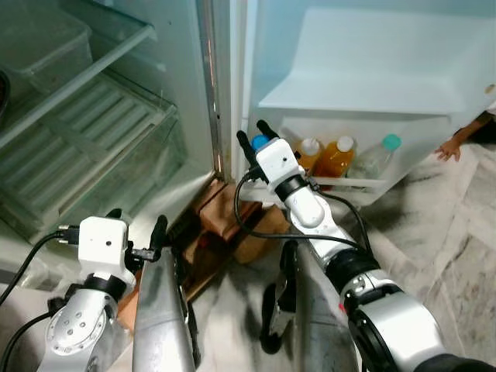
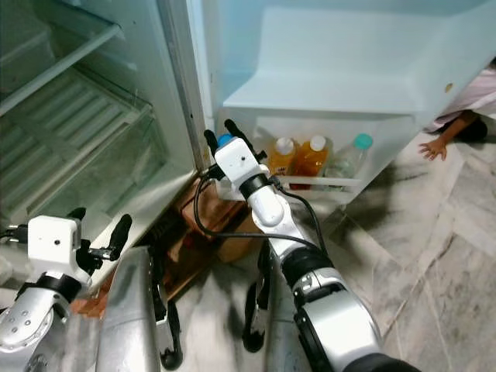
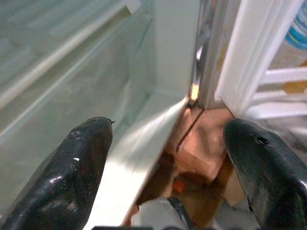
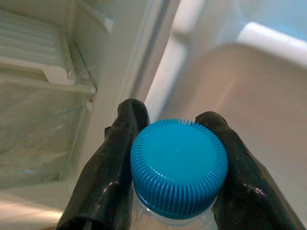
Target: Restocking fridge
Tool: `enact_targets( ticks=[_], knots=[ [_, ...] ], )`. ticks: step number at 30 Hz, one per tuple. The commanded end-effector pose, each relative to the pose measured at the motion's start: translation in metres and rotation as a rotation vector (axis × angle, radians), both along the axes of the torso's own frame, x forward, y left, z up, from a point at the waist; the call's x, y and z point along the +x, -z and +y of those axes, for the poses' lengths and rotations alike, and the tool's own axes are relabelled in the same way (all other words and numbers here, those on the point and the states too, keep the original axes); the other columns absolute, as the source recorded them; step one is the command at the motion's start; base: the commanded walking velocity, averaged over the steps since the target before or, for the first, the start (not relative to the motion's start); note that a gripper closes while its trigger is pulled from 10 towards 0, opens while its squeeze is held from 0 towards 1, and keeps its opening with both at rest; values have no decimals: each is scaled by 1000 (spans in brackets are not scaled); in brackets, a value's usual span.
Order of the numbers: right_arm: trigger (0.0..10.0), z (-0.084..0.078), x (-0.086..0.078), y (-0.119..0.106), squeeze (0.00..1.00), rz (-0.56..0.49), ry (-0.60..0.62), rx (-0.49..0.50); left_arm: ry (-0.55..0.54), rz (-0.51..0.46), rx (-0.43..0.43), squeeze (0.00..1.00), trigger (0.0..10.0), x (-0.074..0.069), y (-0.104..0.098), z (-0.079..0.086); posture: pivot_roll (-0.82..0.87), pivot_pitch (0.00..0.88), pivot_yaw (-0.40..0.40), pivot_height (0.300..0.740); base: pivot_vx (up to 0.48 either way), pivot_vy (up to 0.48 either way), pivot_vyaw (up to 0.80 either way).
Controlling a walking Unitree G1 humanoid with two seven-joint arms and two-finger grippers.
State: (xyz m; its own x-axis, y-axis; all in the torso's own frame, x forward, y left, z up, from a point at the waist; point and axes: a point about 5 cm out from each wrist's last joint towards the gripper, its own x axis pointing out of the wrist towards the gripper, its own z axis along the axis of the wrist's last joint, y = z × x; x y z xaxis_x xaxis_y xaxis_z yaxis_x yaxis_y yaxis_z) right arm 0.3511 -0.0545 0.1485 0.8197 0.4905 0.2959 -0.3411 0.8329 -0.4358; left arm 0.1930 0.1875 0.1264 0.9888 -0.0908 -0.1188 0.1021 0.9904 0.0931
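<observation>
the open fridge takes the left half of the head view, its glass shelves and clear crisper drawer showing, with a translucent lidded tub on the upper shelf at about 10 o'clock. the fridge door swings out at 1 o'clock, and its lower door bin holds a row of bottles: two orange juice bottles with white caps and a clear bottle with a teal cap at the 3 o'clock end. a person's hand rests on the marble floor beyond the door, at 3 o'clock. brown cardboard boxes sit on the floor at the foot of the fridge, between cabinet and door.

the right pincer reaches to the 9 o'clock end of the door bin, its black fingers pinching a clear blue-capped bottle just under the cap, right by the door's hinge edge.

the left pincer is spread wide and holds nothing, low at 7 o'clock, facing the fridge's bottom corner and the boxes.
</observation>
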Motion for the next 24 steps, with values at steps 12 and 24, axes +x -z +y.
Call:
enact_targets(
  ticks=[12, 24],
  knots=[
    [10000, -34, 18, 17, 0, 176, 284, 75, 15, 23, -3, 0, 10000, -8, -6, -3, 297, 390, -31, 527, 0, 0, 0],
    [10000, -59, 39, -10, 0, 174, 459, 113, 12, 32, 2, 0, 10000, -3, -4, -4, 289, 374, -39, 527, 0, 0, 0]
  ],
)
